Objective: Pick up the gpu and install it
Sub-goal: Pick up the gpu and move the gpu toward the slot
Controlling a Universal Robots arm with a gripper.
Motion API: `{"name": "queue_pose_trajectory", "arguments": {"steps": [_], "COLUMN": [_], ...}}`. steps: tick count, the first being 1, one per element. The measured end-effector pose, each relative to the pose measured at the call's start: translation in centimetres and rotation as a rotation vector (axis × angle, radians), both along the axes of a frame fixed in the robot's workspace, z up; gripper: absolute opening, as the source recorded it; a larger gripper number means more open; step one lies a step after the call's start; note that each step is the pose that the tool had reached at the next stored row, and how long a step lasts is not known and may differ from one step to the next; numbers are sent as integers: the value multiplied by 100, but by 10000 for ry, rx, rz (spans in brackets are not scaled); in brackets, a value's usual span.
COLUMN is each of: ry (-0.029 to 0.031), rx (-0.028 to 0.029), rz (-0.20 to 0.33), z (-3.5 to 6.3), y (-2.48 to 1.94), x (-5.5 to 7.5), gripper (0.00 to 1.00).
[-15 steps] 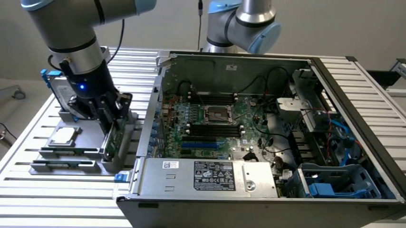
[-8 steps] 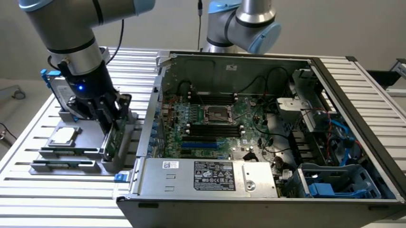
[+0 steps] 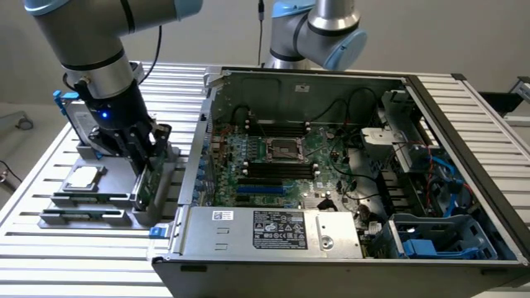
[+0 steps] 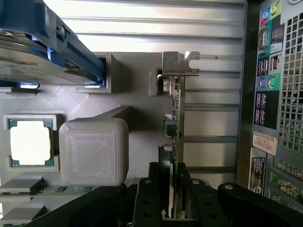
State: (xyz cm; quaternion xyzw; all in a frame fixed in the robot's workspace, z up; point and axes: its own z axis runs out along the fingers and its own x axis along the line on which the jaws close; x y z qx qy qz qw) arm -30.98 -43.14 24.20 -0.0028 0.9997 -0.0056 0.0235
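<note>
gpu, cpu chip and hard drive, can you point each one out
gpu [image 4: 173, 127], wrist view, on the thin edge of the card.
cpu chip [image 4: 30, 145], wrist view, on the middle of its silver lid.
hard drive [image 4: 33, 66], wrist view, on its silver body beside the blue rail.

The arm hung at the exterior view's nine o'clock, gripper pointing straight down, fingers clamped on the gpu.

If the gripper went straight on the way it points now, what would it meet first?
The gpu: the gripper is right at its upper edge, where the card stands in the grey holder. How much gap remains is unclear.
</note>
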Motion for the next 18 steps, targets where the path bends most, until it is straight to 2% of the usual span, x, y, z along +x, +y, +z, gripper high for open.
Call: {"name": "queue_pose_trajectory", "arguments": {"steps": [11, 14, 18], "ry": [0, 1, 0], "rx": [0, -1, 0], "rz": [-4, -5, -5], "z": [11, 81, 252], "y": [0, 0, 0], "x": [-1, -1, -1], "gripper": [26, 26, 26]}}
